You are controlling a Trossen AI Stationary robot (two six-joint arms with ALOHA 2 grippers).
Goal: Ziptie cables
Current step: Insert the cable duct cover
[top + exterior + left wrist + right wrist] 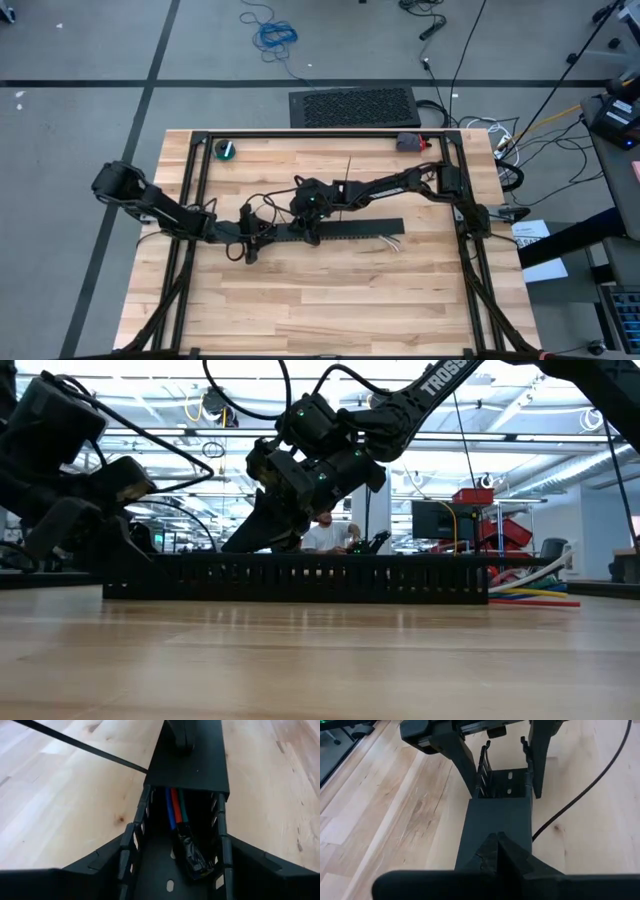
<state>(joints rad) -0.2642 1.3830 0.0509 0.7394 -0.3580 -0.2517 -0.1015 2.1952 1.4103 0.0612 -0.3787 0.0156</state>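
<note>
The black slotted duct (340, 229) lies across the table's middle, a cover (190, 765) closing most of it. The cables (175, 807), blue, red and green here with a black-taped end, lie inside its open left end. Their other ends stick out of the right end (530, 592). A thin dark ziptie (75, 742) stands up from the duct, leaning to the far side. My left gripper (177, 880) straddles the duct's left end. My right gripper (497, 840), shut, is on the cover a little farther right. My left gripper holds the duct's open left end (135, 835) between its two fingers (100, 865), one outside each slotted wall. It slants down from the table's left, along the duct, and the duct rests on the table. My right gripper presses its shut fingertips (490, 847) down on the top of the cover (500, 815), near the cover's left edge. It slants down from the right.
A black frame (300, 135) runs round the tabletop. A green roll (227, 150) sits at the far left corner and a small dark part (408, 142) at the far right. Bare wood lies on the near side of the duct.
</note>
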